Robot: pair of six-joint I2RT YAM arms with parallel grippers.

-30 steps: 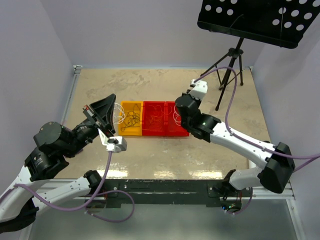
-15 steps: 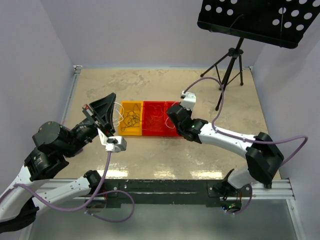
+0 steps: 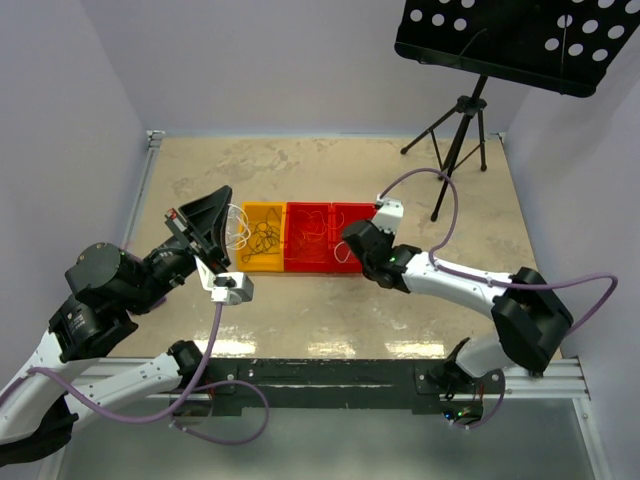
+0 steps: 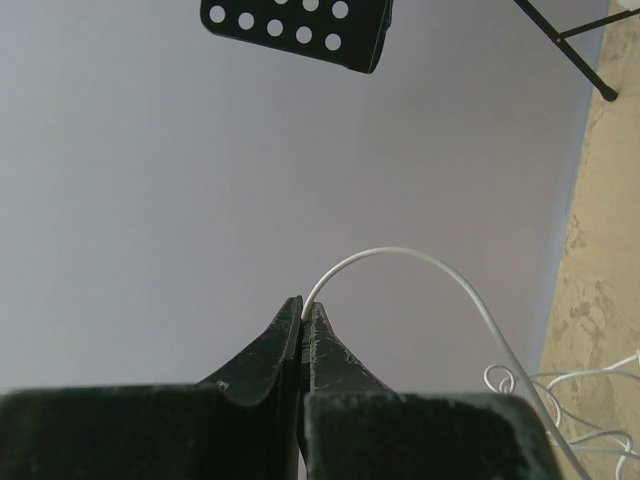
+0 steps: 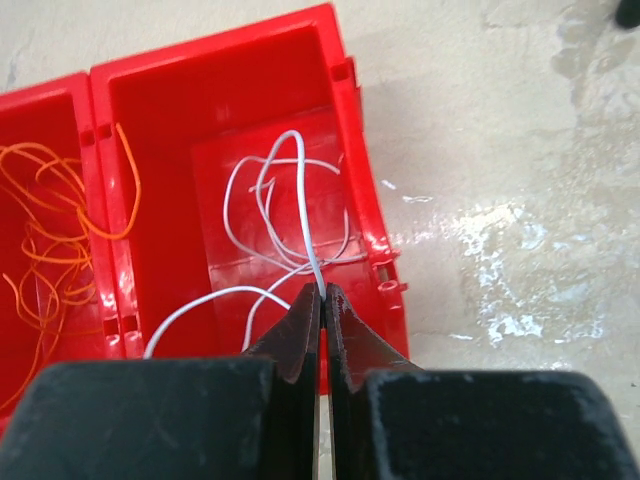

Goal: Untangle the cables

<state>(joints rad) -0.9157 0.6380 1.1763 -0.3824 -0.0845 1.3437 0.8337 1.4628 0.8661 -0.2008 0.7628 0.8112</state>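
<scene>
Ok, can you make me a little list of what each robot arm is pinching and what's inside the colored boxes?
left jaws: shut on the first white cable, held up in the air
right jaws: shut on the second white cable, just above the end red bin
yellow bin: black cables
middle red bin: orange cables
end red bin: loops of the second white cable
at the back: black music stand
</scene>
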